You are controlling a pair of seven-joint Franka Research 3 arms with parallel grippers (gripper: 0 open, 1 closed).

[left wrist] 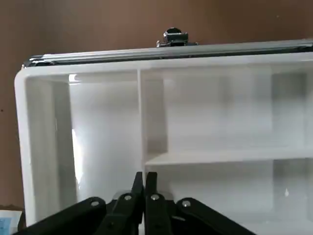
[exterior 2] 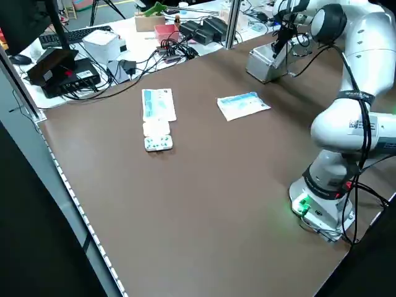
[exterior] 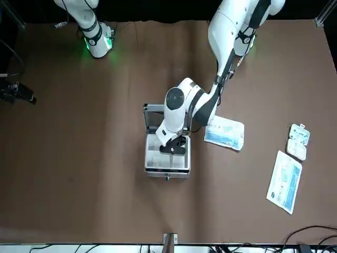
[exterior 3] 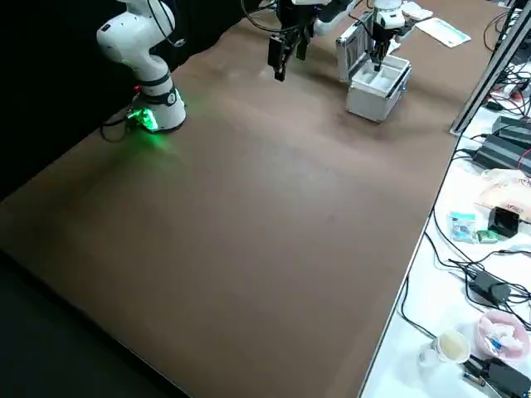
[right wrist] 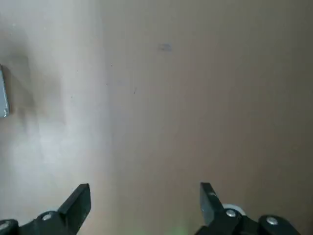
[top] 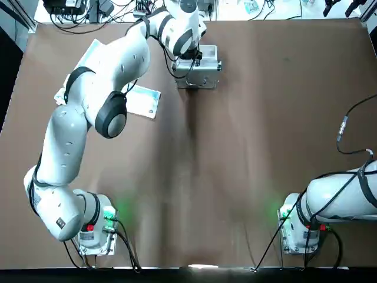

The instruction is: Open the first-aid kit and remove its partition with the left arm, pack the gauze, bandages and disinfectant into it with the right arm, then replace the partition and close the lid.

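Note:
The first-aid kit (exterior: 167,169) stands at the table's far middle, and its lid (exterior: 152,109) is raised upright on the side nearer the arms. Inside lies the white partition (left wrist: 205,122), with its compartments showing. My left gripper (left wrist: 145,178) hangs just over the partition inside the case, also seen from the front (exterior: 176,147), fingers shut; whether they pinch a divider wall I cannot tell. My right gripper (right wrist: 145,188) is open over bare table, well to the kit's right (exterior 3: 282,62). The disinfectant is the small pale pack left of the kit.
A white-and-blue printed packet (exterior: 225,133) lies just left of the kit. A long slim packet (exterior: 284,182) and a small pale pack (exterior: 298,140) lie farther left. Cables and boxes crowd the bench beyond the table's far edge (exterior 2: 185,28).

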